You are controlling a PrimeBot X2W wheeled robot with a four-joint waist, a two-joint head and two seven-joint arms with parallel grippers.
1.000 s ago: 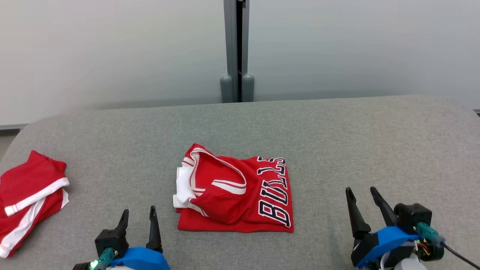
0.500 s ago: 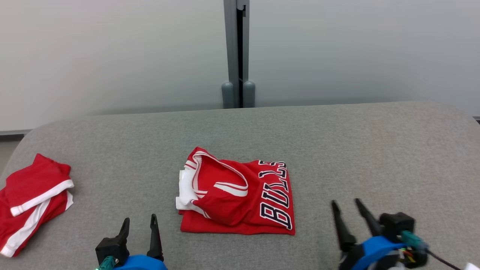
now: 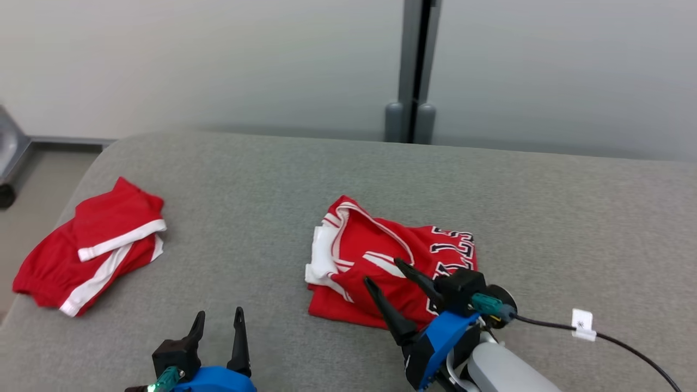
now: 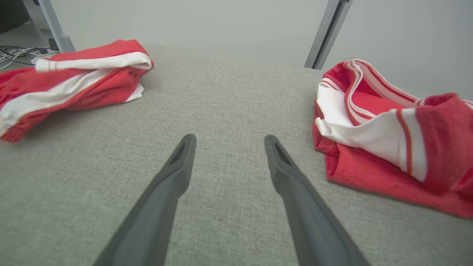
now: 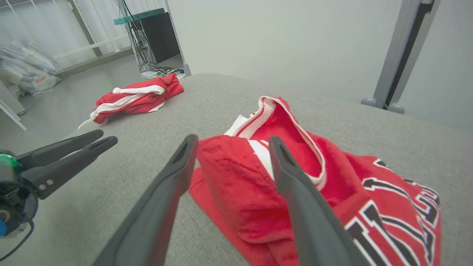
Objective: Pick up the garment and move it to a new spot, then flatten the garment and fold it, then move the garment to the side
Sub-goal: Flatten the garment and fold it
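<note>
Folded red jersey (image 3: 381, 256), white-trimmed, black lettering, mid grey counter

The head camera looks forward and down across the grey counter (image 3: 261, 179) toward the wall. The left wrist camera skims low over the counter, between the red shorts (image 4: 74, 79) and the jersey (image 4: 388, 140). The right wrist camera sits close above the jersey (all three views share both garments).
</note>
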